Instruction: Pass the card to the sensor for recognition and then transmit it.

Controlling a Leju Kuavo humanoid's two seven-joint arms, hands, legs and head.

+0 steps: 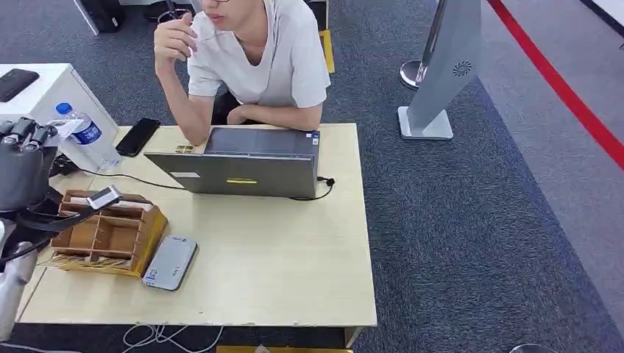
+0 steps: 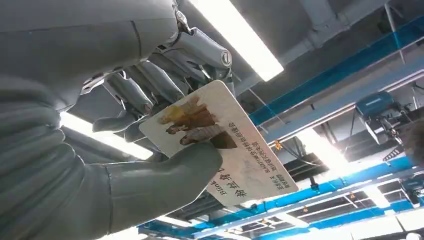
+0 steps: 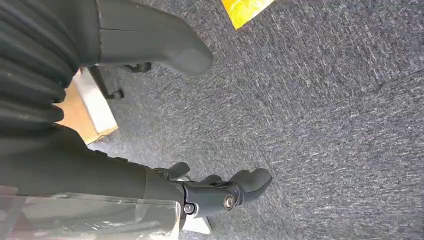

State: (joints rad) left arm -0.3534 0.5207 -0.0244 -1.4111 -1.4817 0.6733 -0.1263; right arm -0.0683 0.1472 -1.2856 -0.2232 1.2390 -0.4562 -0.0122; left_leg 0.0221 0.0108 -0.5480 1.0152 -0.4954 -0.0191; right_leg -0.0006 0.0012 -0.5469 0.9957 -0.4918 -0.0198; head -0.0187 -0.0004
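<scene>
The card (image 2: pixel 220 142) is held in the left hand (image 2: pixel 150 125), pinched between the thick grey thumb (image 2: pixel 165 175) on its printed face and the darker fingers (image 2: pixel 150 87) behind its back. The thumb covers the lower near edge; more than half of the card projects free beyond the fingertips. Its face is cream, with a brown illustration near the gripped end and several lines of small dark print along the far half; the print is turned and too fine to read. In the head view the same hand (image 1: pixel 26 158) is raised at the left edge of the table (image 1: pixel 294 257), above a wooden organizer tray (image 1: pixel 110 235), and the card (image 1: pixel 104 197) shows as a pale piece at the fingertips.

Just beside the tray lies a flat silver-grey sensor (image 1: pixel 171 262) bearing a small label that cannot be read. A water bottle (image 1: pixel 87 137) with a blue label stands behind the hand; its lettering is illegible. A black phone (image 1: pixel 137 136) lies near it. A grey laptop (image 1: pixel 246 165) is open toward a seated person (image 1: pixel 254 59).

The right hand (image 3: pixel 220 192) hangs over grey carpet (image 3: pixel 325 125), fingers extended and wide apart from the thumb, holding nothing.
</scene>
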